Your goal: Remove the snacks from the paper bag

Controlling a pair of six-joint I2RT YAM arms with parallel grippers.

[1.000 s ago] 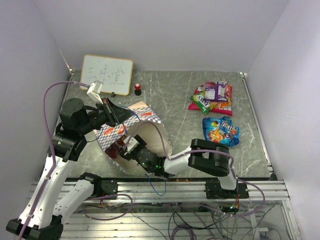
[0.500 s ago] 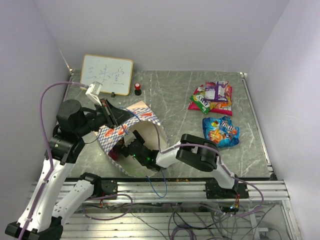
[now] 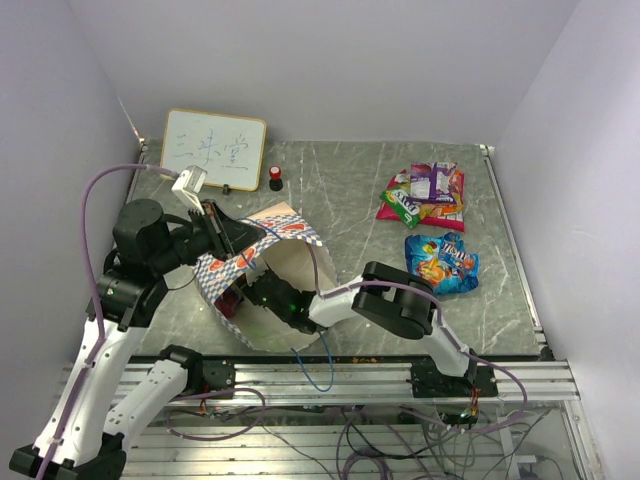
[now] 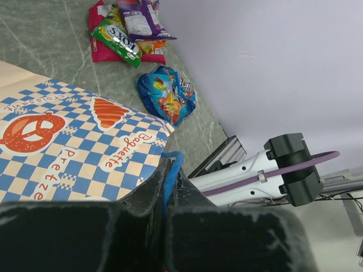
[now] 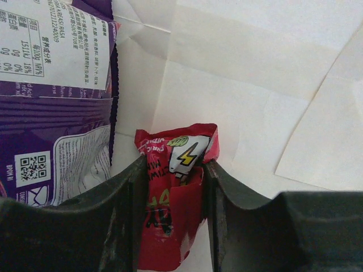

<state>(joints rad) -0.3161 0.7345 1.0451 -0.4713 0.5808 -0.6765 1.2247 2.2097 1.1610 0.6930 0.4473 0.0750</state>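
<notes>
The paper bag (image 3: pixel 285 262) lies on its side, mouth toward the near edge. My left gripper (image 3: pixel 222 238) is shut on its blue cord handle (image 4: pixel 170 173) and holds the mouth open; the bag's checkered side (image 4: pixel 68 141) fills only the lower left part of the left wrist view. My right gripper (image 3: pixel 257 296) is deep inside the bag. In the right wrist view its jaws (image 5: pixel 173 170) are closed on a crumpled red snack packet (image 5: pixel 170 192). A purple packet (image 5: pixel 51 85) lies beside it on the bag's white inside. Several snacks (image 3: pixel 428 193) and a blue packet (image 3: pixel 442 262) lie on the table at right.
A framed whiteboard (image 3: pixel 213 150) leans at the back left, with a small red-and-black knob (image 3: pixel 275 179) beside it. The right arm's forearm (image 3: pixel 400 300) spans from the bag mouth to its base. Grey walls close in on three sides.
My right gripper has pushed further left and deeper into the bag. The left gripper has kept the handle and barely moved.
</notes>
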